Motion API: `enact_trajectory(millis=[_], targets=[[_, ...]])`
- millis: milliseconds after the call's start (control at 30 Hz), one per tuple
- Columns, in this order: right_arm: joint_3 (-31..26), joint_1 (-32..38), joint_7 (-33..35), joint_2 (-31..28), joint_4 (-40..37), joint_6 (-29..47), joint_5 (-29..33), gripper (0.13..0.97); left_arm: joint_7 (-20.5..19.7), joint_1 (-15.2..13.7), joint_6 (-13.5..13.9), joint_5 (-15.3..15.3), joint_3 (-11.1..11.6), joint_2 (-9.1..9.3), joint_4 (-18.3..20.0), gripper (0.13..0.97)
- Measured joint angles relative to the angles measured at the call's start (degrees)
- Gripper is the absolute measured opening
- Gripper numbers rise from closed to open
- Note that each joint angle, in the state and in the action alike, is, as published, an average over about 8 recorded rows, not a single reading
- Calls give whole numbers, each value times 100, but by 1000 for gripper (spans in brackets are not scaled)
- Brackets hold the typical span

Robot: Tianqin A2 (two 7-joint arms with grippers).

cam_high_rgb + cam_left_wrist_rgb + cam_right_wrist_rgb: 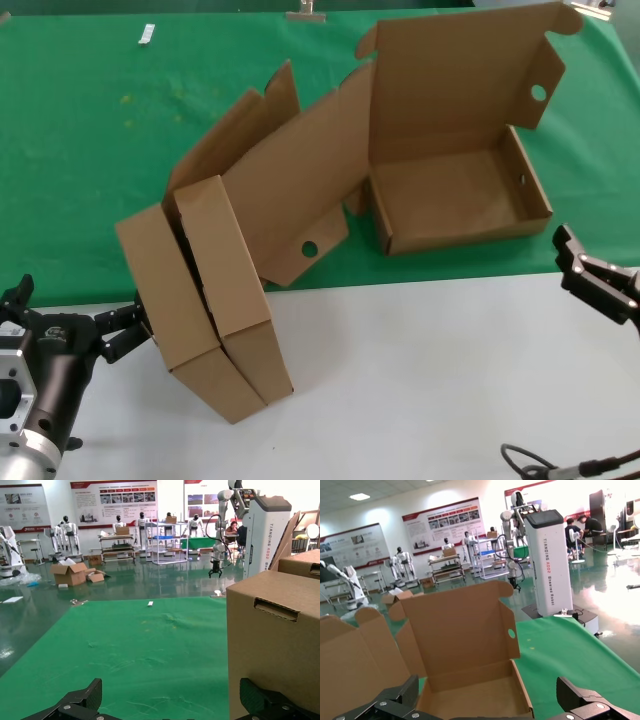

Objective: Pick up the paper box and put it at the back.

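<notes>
The paper box [450,200] stands open on the green cloth [80,180] at the right, its lid upright and a round hole in the tuck flap. In the right wrist view the paper box [470,690] lies ahead between the jaws. My right gripper [600,280] is open and empty over the white table's right edge, just in front of the box; it also shows in its wrist view [487,702]. My left gripper [78,308] is open and empty at the front left; in its wrist view [172,705] one finger [265,700] is against an open box [275,640].
Two other brown boxes lean together at the left, both open and standing on their sides, across the white tabletop [400,380] and the cloth. A small white item [147,34] lies far back left. A cable [540,465] lies at the front right.
</notes>
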State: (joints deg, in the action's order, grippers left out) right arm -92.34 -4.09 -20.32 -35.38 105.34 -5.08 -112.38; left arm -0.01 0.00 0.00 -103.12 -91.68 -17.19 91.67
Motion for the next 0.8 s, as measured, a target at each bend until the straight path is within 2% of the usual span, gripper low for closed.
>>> enact_trajectory(millis=[800], targets=[[32, 193, 959, 859, -645, 239, 436, 966, 0, 0, 0, 0, 0, 0, 0, 966]])
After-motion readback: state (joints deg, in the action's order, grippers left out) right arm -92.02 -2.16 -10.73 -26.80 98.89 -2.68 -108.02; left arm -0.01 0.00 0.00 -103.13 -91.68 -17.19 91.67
